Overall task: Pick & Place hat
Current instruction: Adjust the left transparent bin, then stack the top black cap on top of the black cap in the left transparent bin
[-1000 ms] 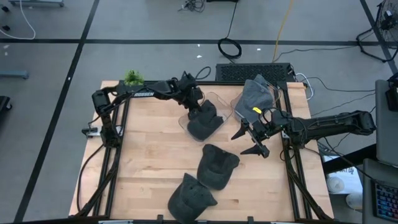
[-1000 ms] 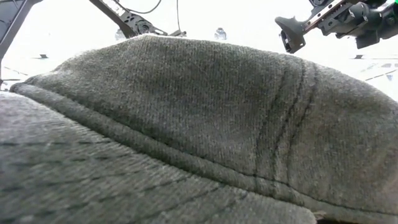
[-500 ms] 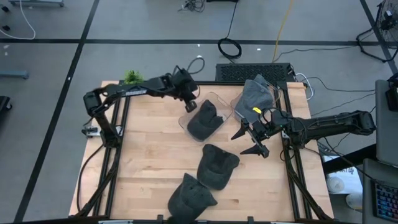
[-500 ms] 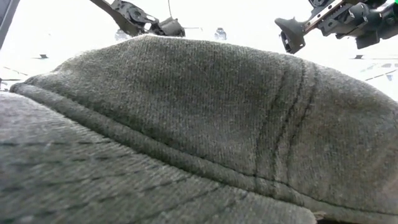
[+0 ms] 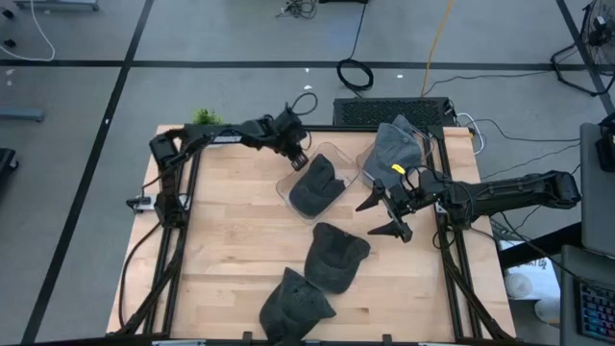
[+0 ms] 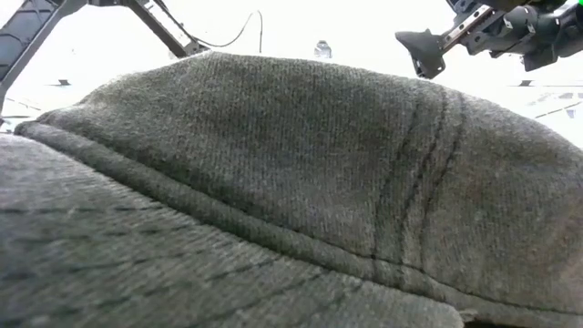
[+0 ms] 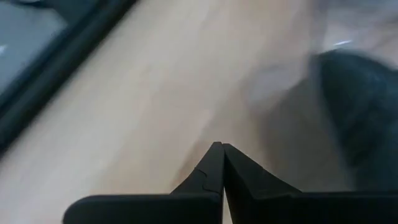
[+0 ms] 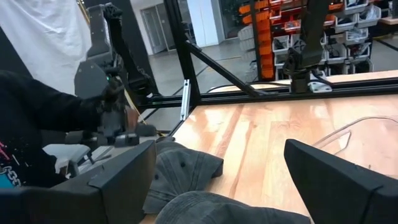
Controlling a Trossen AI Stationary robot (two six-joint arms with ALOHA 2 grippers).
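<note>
L gripper (image 5: 298,156) is hanging w/ fingers pinched together on nothing, just off the 11 o'clock corner of the clear bin (image 5: 332,154) that's holding one grey hat (image 5: 315,185). In its wrist view the two fingers (image 7: 219,171) are meeting in a point over bare wood, hat edge off to one side. R gripper (image 5: 382,216) is hovering w/ jaws spread wide and empty, near the table's 3 o'clock edge, just at 7 o'clock of the second bin (image 5: 370,168), which has a hat (image 5: 396,144) draped over it.

Two more hats are lying loose on the table (image 5: 231,250): middle hat (image 5: 336,255) at about 6 o'clock of the first bin, front hat (image 5: 293,306) near the 6 o'clock edge and blocking most of the low view.

Risks, as I'm judging them:
- R jaws are sitting closest to the middle hat, so that's prob the next pick; soft fabric could fold or slip if only the brim is getting pinched.
- Middle and front hats are nearly touching; dragging one may be pulling the other along, maybe off the front edge.
- L arm is hanging right by the filled bin; any swing toward 5 o'clock could be nudging the bin or snagging the hat back out.
- Both arms are working near the table's centre, so paths could be crossing.
- Draped hat looks loosely seated; a bump on that bin may tip it out.
</note>
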